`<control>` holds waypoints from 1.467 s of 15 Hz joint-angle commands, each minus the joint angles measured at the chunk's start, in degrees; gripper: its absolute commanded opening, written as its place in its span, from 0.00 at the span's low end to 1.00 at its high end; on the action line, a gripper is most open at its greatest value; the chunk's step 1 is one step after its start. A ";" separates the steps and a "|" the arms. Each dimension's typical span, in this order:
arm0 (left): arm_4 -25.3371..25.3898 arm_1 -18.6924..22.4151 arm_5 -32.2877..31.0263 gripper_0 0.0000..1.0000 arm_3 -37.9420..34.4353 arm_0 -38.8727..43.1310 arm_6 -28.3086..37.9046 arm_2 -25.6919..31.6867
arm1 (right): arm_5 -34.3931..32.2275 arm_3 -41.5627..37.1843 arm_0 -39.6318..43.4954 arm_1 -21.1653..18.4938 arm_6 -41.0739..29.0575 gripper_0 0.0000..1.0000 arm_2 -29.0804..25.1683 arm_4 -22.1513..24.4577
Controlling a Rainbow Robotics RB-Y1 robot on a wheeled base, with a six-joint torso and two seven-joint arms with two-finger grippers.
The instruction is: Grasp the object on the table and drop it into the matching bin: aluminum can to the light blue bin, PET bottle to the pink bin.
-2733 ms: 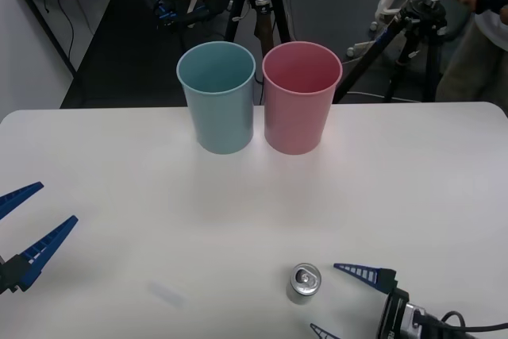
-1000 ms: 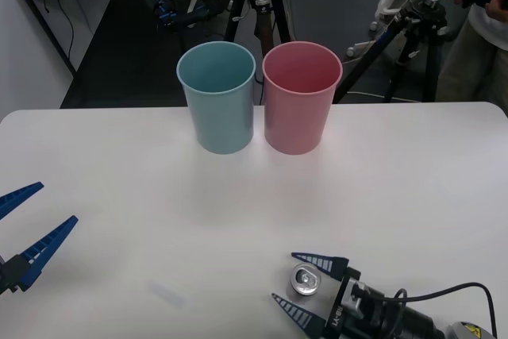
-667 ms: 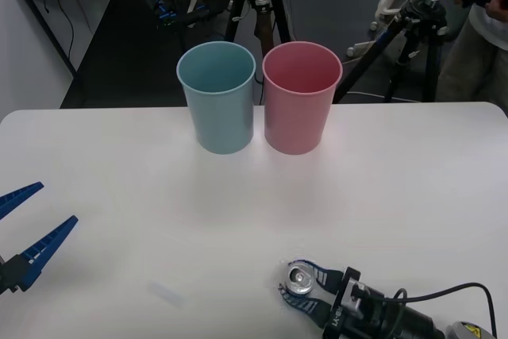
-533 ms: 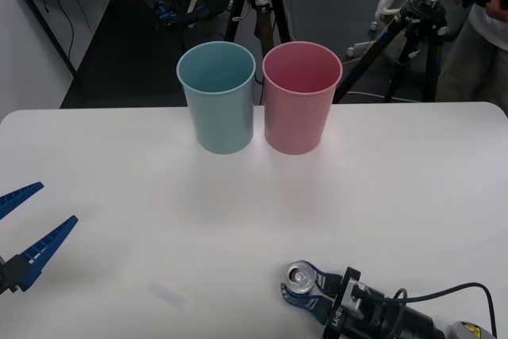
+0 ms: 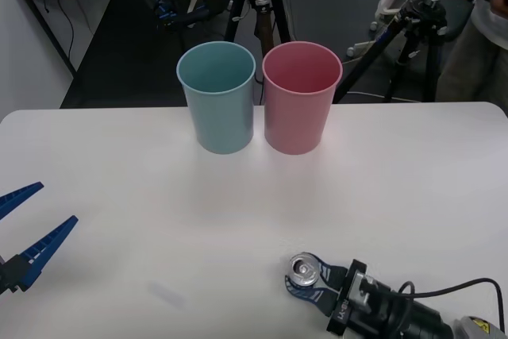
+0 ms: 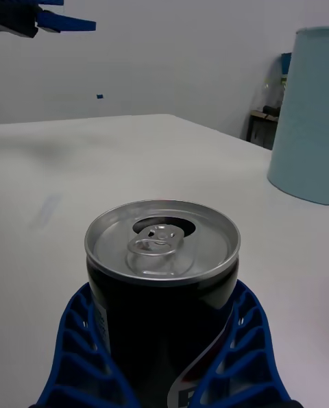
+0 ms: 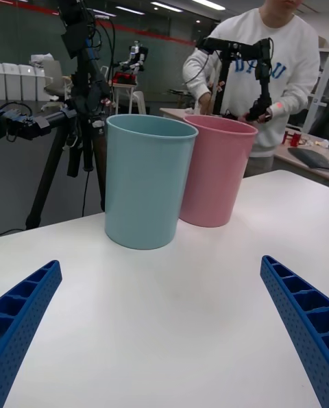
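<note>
Table (image 5: pixel 413 172): white top, seen spread wide under both arms.
Light blue bin (image 5: pixel 217 97): stood upright at 12 o'clock, touching or just beside the pink bin (image 5: pixel 301 97).
Left gripper (image 5: pixel 22 232): parked at 9 o'clock, fingers spread wide, nothing held.
Right gripper (image 5: pixel 302 282): at 5 o'clock, blue fingers (image 6: pixel 82 353) clamped snug around the can.
Aluminum can (image 6: pixel 163 284): held upright between those fingers, pull tab up.

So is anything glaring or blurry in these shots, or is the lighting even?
Front view: soft, even light, with faint shadows before the light blue bin and pink bin. Right wrist view: the aluminum can top gleams, sharp between the right gripper fingers; the background is softer. Left wrist view: bright ceiling strips behind.
</note>
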 commanded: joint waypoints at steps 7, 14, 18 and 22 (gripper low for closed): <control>0.00 0.00 0.00 1.00 0.00 0.00 0.00 0.00 | 12.38 -24.45 7.49 -3.39 -15.06 0.00 -0.07 -0.28; 0.00 0.00 0.00 1.00 0.00 0.00 0.00 0.00 | 26.71 -40.80 8.55 -5.14 -29.21 0.00 0.90 -0.10; 0.00 0.00 0.00 1.00 0.00 0.00 0.00 0.00 | 35.41 -43.70 2.92 -6.29 -31.58 0.00 5.47 -0.10; 0.00 0.00 0.00 1.00 0.00 0.00 0.00 0.00 | 44.64 -43.26 -4.55 -6.99 -33.51 0.00 11.54 0.60</control>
